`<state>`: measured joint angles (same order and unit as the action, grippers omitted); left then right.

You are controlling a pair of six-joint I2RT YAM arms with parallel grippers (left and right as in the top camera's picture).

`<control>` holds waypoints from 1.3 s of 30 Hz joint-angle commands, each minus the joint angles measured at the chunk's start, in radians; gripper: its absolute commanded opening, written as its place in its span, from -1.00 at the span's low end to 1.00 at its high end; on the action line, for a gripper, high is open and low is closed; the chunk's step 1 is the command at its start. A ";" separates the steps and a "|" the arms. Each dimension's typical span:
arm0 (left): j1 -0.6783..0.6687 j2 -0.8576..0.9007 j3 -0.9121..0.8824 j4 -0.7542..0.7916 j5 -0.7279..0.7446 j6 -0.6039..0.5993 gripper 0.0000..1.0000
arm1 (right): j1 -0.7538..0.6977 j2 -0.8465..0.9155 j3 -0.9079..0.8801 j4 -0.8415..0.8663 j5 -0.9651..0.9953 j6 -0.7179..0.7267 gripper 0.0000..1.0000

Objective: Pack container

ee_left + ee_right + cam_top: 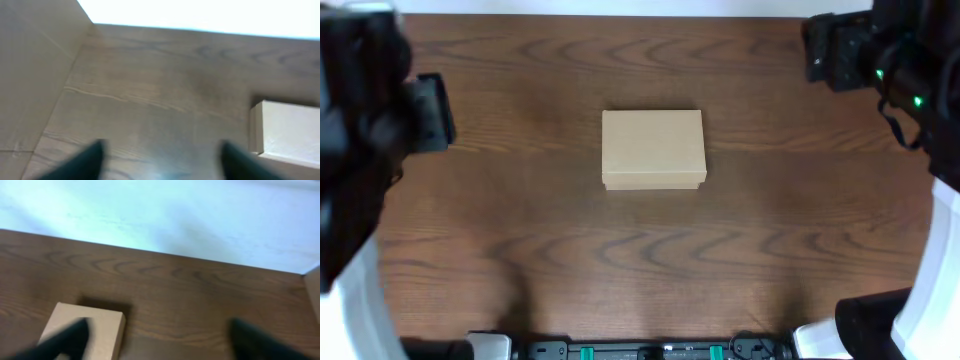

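Note:
The container (653,149) is a small plain brown cardboard box with its lid shut, lying at the middle of the dark wooden table. It shows at the right edge of the left wrist view (287,131) and at the lower left of the right wrist view (95,326). My left gripper (161,159) is open and empty, raised at the table's left side, apart from the box. My right gripper (159,339) is open and empty, raised at the table's far right; its left finger overlaps the box in the picture.
The wooden table (640,260) has a pale wall or floor beyond its far edge (160,220). Both arm bases (860,330) stand at the near corners. No other loose objects show.

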<state>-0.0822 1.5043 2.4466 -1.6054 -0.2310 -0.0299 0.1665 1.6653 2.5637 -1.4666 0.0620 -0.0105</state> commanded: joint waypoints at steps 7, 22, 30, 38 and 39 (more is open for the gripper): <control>-0.001 -0.006 0.010 -0.074 -0.002 -0.019 0.91 | -0.008 0.003 0.006 -0.090 0.024 0.002 0.99; -0.001 -0.007 0.010 -0.084 -0.002 -0.019 0.90 | -0.008 0.003 0.006 -0.124 0.024 0.002 0.98; -0.001 -0.007 0.010 -0.084 -0.002 -0.019 0.91 | -0.008 0.003 0.006 -0.124 0.024 0.002 0.99; -0.001 -0.006 0.010 -0.084 -0.002 -0.019 0.91 | -0.008 0.003 0.006 -0.124 0.024 0.002 0.98; -0.001 -0.007 0.010 -0.084 -0.002 -0.019 0.90 | -0.008 0.001 0.006 -0.124 0.024 0.002 0.98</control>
<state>-0.0822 1.4971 2.4542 -1.6108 -0.2386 -0.0414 0.1661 1.6634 2.5649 -1.5890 0.0792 -0.0109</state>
